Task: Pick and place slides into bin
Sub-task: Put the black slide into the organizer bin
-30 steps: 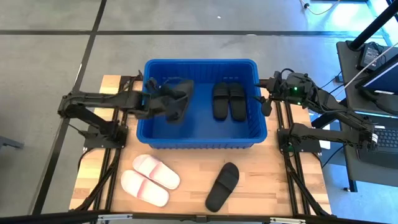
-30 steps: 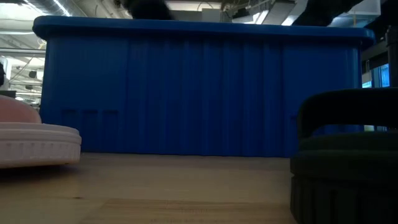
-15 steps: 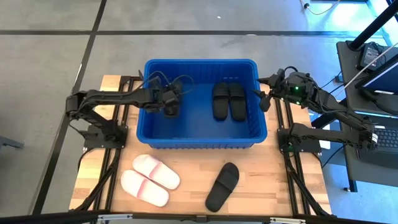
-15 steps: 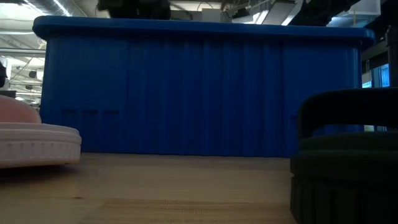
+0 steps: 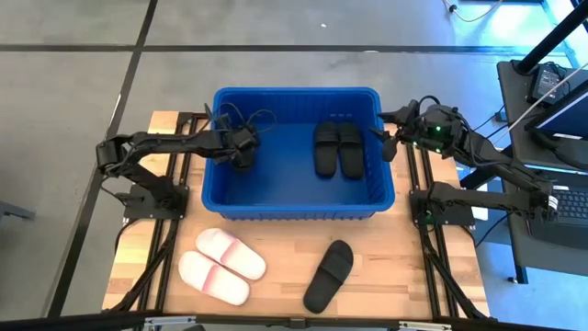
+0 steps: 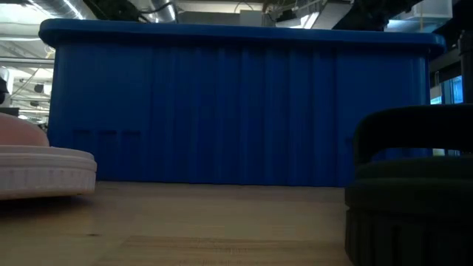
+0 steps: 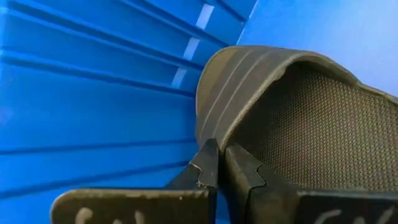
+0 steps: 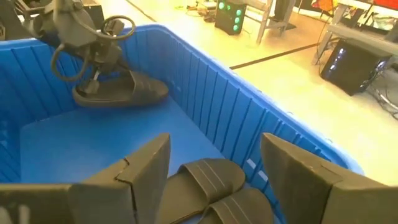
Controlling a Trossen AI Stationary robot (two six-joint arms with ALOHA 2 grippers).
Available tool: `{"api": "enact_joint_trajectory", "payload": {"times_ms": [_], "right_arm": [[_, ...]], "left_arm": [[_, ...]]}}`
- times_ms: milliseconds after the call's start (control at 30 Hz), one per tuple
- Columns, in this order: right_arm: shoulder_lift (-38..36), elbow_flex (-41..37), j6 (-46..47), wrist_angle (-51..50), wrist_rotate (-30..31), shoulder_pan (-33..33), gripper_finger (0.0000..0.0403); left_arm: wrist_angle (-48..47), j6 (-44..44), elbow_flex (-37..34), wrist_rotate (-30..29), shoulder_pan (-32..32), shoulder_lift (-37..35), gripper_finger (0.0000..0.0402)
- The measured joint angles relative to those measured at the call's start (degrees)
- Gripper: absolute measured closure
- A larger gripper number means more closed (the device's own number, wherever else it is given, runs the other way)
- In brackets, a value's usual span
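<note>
1. Across the far half of the counter (image 5: 276,241) stands the blue bin (image 5: 299,210), long side running left to right; both arms reach it from their own sides.
2. Inside the bin, a pair of black slides (image 5: 336,149) lies side by side toward the right end, toes pointing at the far wall.
3. At the bin's left end a third black slide (image 8: 124,90) rests on the floor of the bin near the side wall, its long axis roughly across the bin.
4. Down on that slide sits the left gripper (image 5: 241,149). Its fingers (image 7: 208,165) are pressed together on the strap's edge, pinching it; the strap arches away just ahead of the fingertips.
5. Over the bin's right rim hovers the right gripper (image 5: 393,145), its fingers (image 8: 146,165) partly open and empty, looking down along the pair of slides.
6. Out on the near counter, three slides are not yet binned: two white slides (image 5: 222,265) at front left, angled, and one black slide (image 5: 330,274) at front right, long axis tilted toward the bin.
7. By position, the left arm is nearer the white pair and the right arm nearer the lone black one; the left must let go first.
</note>
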Motion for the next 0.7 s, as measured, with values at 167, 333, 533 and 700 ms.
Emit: {"api": "enact_joint_trajectory", "payload": {"times_ms": [167,333,533,700], "right_arm": [[1.2,0.0,0.8,0.4,0.0,0.0,0.0152],[2.5,0.0,0.9,0.4,0.0,0.0,0.0152],[3.6,0.0,0.9,0.4,0.0,0.0,0.0152],[3.9,0.0,0.9,0.4,0.0,0.0,0.0152]], "left_arm": [[4.5,5.4,-1.3,0.9,2.8,0.0,0.0397],[5.2,7.6,-1.2,3.4,5.4,0.0,0.0399],[5.6,7.1,-1.2,4.2,6.9,-0.1,0.0391],[5.8,6.7,-1.2,4.2,6.3,-0.1,0.0390]]}}
